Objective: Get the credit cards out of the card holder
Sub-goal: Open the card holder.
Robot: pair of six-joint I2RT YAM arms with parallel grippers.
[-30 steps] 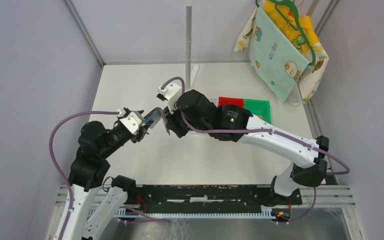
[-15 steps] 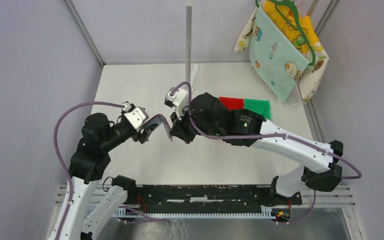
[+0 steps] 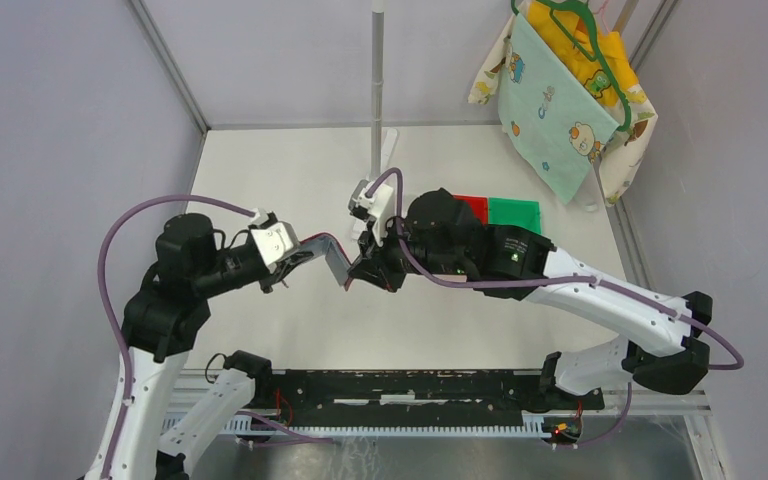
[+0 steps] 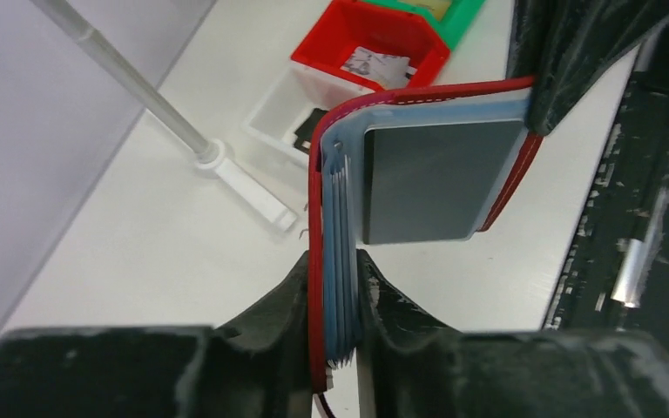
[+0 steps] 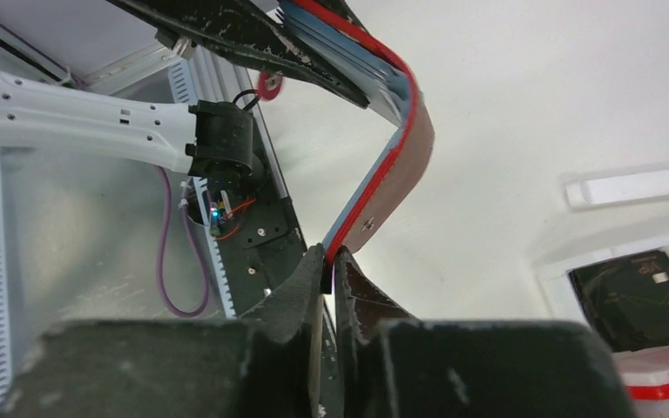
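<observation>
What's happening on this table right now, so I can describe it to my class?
Both arms hold the red card holder open in the air above the table. The left gripper clamps one flap with its stack of credit cards, and the right gripper pinches the other flap's edge. A dark grey card sits in its pocket; none looks pulled out yet.

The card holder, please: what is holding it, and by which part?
The card holder is open: left gripper clamps one flap, right gripper pinches the other's edge.

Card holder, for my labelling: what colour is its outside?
The card holder is red outside; left wrist view shows it best.
</observation>
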